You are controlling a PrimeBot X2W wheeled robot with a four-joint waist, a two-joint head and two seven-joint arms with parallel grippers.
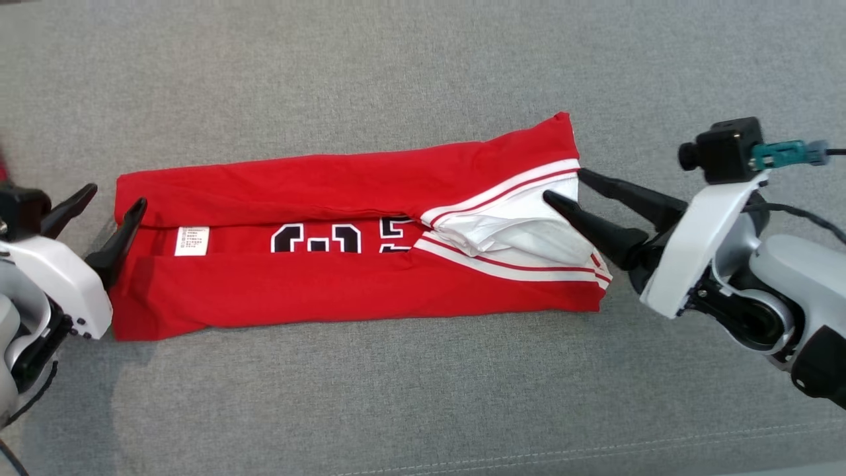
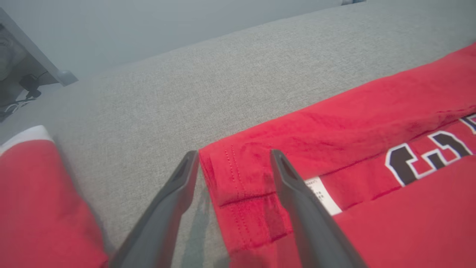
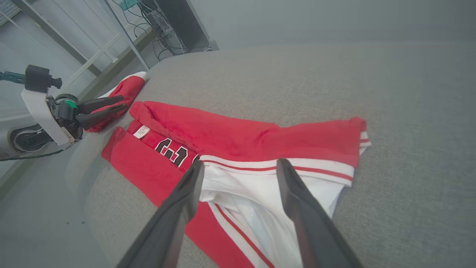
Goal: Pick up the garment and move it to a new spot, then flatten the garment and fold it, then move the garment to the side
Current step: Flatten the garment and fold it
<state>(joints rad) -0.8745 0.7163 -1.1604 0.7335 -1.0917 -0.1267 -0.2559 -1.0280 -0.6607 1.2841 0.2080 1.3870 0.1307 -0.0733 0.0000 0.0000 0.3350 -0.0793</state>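
The garment point(image 1: 344, 291) is a red jersey with white trim and black numbers, lying folded lengthwise into a long strip on the grey cushion. My left gripper point(image 1: 117, 194) stands open at its left end. In the left wrist view the left gripper point(image 2: 234, 152) straddles the hem corner of the garment point(image 2: 353, 123), one finger over the cloth and one over bare cushion. My right gripper point(image 1: 564, 183) is open at the right end, over the white neck opening. The right wrist view shows the right gripper point(image 3: 241, 162) over the garment point(image 3: 241, 130), with nothing clasped, and the left gripper point(image 3: 121, 102) across from it.
A second red cloth point(image 2: 37, 193) with a white edge lies just left of the garment, also visible as a red cloth point(image 3: 126, 89) behind the left gripper. The grey cushion point(image 1: 423, 66) stretches wide behind and in front. Shelving and cables point(image 3: 160, 22) stand beyond its far edge.
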